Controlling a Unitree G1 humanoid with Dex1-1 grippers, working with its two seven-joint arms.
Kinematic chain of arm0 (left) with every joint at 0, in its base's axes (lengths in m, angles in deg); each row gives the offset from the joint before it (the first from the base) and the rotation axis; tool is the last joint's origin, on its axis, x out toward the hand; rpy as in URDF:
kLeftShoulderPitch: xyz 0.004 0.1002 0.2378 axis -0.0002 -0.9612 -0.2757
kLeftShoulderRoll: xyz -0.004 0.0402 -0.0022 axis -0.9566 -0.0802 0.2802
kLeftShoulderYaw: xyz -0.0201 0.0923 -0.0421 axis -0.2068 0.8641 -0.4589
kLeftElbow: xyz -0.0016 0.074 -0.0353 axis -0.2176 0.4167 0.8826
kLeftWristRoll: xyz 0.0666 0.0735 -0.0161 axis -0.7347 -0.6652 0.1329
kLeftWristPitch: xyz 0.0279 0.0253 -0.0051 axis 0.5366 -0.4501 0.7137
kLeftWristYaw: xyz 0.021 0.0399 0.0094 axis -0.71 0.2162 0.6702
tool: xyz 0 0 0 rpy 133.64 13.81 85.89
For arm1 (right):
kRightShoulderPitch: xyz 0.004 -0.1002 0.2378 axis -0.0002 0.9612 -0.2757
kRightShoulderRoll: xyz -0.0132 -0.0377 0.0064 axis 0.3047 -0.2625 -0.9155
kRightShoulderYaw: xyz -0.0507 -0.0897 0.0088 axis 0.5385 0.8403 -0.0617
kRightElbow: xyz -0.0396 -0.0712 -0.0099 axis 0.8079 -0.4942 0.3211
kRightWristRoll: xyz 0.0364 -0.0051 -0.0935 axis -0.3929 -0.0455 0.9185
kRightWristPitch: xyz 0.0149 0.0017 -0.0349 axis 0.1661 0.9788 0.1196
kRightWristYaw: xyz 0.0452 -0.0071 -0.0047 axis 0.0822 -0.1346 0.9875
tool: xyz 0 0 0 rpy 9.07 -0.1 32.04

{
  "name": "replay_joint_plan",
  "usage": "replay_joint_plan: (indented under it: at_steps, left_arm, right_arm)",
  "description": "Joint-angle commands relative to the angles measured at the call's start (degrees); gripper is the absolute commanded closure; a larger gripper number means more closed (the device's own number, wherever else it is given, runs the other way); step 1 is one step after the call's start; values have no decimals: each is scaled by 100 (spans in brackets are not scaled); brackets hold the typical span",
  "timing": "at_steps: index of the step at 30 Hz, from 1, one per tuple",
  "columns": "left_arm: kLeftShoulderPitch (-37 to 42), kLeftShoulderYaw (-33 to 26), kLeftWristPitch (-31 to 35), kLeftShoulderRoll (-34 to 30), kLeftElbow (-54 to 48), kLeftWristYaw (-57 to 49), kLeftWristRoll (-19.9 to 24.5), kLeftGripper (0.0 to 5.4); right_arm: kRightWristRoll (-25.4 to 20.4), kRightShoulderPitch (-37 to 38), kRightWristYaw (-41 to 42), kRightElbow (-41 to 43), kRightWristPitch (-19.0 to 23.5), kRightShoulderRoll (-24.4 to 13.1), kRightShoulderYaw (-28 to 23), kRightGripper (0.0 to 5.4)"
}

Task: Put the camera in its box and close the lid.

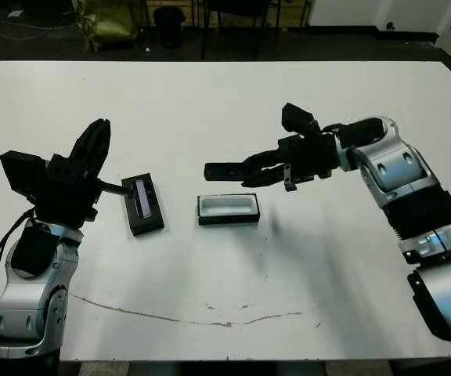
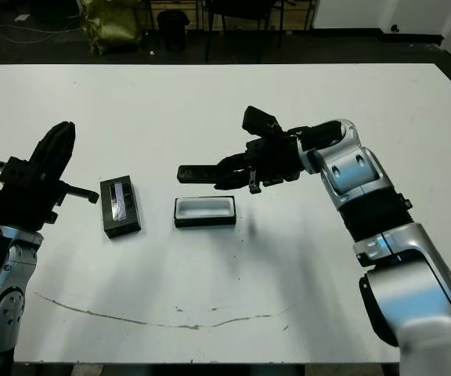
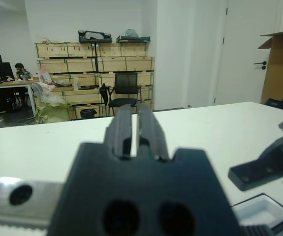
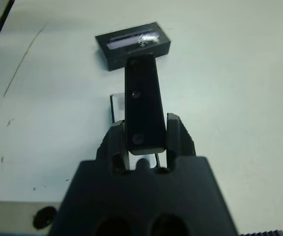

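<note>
Right wrist view: right gripper clamps slim black bar-shaped camera above white-lined shallow black box; flat black silver-striped lid lies beside it on white table; left gripper closed, idle; insertion, closing outstanding.

Matt white worktop, smooth but scuffed with a thin dark scratch. Matt black plastic on camera and both end effectors. Glossy silvery strip on black lid. White smooth lining inside black box. Polished silver arm shells.
</note>
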Motion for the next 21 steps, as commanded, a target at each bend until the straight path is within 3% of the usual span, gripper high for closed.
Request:
replay_joint_plan:
  at_steps: [1, 8, 21]
  left_arm:
    - [-91, 22, 59, -29, 63, -8, -46, 540]
    - [-64, 3, 124, -31, 68, 31, 56, 540]
    - [-37, 10, 250, -51, -4, 5, 26, 540]
  right_arm:
    - [157, -155, 221, -231, -69, 39, 73, 494]
    - [294, -261, 508, -421, -344, 45, 39, 494]
    - [657, -372, 605, -801, -374, 214, 113, 495]
